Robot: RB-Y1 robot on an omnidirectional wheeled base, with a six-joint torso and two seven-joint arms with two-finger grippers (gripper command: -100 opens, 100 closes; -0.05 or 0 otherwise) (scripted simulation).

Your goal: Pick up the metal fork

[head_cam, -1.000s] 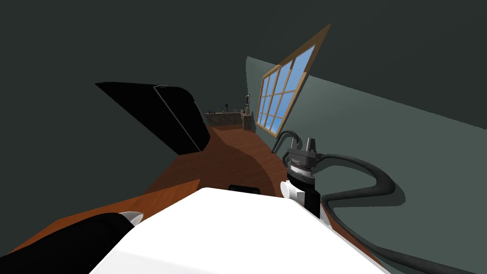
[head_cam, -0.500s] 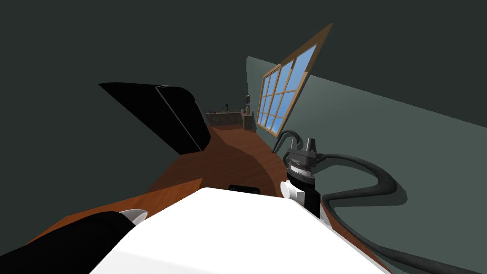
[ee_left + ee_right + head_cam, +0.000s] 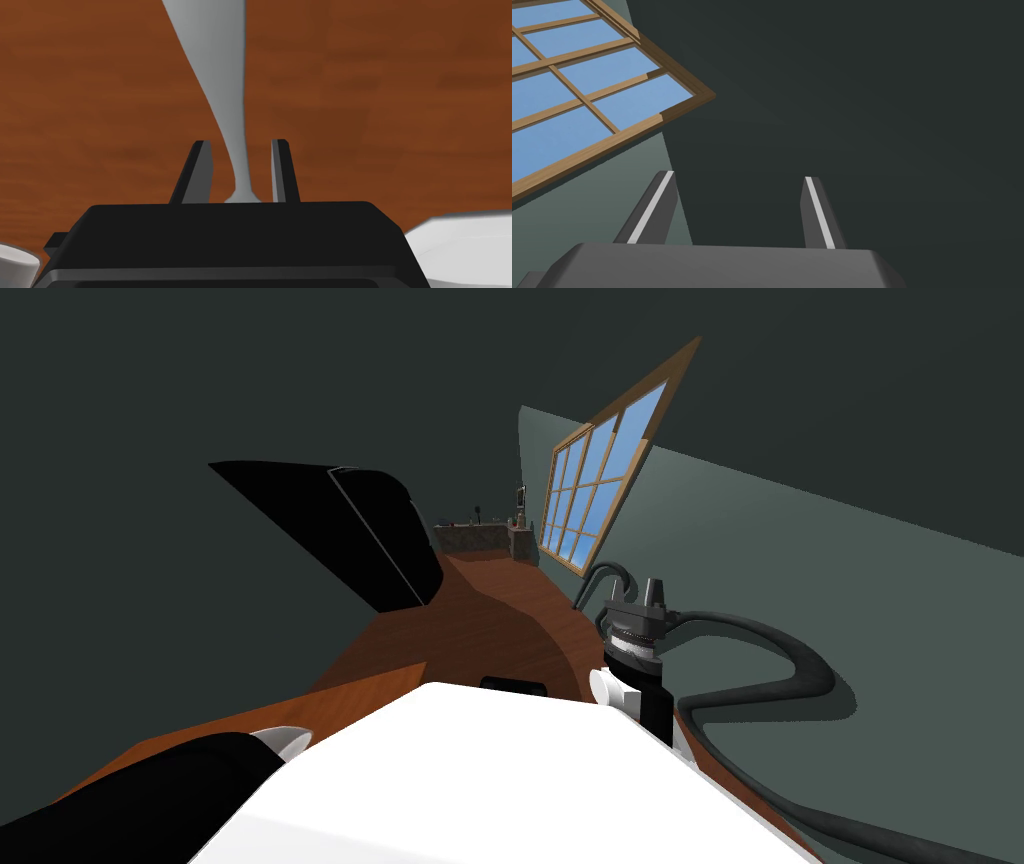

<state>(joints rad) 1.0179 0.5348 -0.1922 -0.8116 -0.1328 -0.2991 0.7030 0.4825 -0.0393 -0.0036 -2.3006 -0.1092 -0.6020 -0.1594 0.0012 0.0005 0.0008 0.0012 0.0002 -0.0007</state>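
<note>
One grey fork (image 3: 222, 75), seen against brown wood surface (image 3: 400, 100), thinnest part lying between fingers of left gripper (image 3: 240, 142); fingers set narrow, small gap either side, not pressing. One right gripper (image 3: 738, 175), raised at right side, fingers spread wide, holding nothing.

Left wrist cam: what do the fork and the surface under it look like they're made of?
The fork: plain matte light grey, no glints; could be metal, the render leaves it open. The surface: reddish-brown wood, going by faint grain streaks, dull finish.
</note>
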